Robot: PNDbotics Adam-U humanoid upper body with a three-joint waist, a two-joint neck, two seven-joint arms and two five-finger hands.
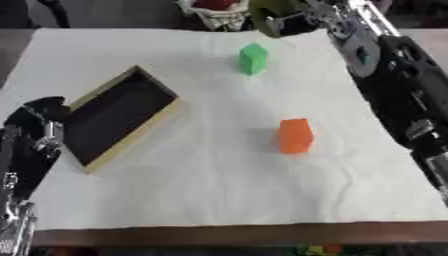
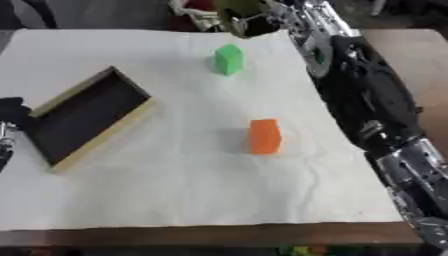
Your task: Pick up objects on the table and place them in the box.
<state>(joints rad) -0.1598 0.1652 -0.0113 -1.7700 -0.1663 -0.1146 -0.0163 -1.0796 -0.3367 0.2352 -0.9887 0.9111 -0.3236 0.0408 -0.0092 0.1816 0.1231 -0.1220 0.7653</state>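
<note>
A shallow wooden box (image 1: 166, 118) with a dark inside lies askew on the left of the white cloth. A green block (image 1: 253, 58) stands upright at the far middle. Nearer and to the right stands an orange block (image 1: 295, 135). My right arm runs along the table's right side to the far edge, where my right hand (image 1: 308, 19) is curled round an olive-green thing (image 1: 268, 15) held above and behind the green block. My left hand (image 1: 40, 123) is held open at the box's near left end, touching nothing that I can see.
A white basket (image 1: 213, 16) with something red in it stands beyond the far edge. The white cloth (image 1: 219, 190) covers the table down to its brown front edge (image 1: 227, 233). My right arm (image 1: 402, 95) covers part of the cloth's right edge.
</note>
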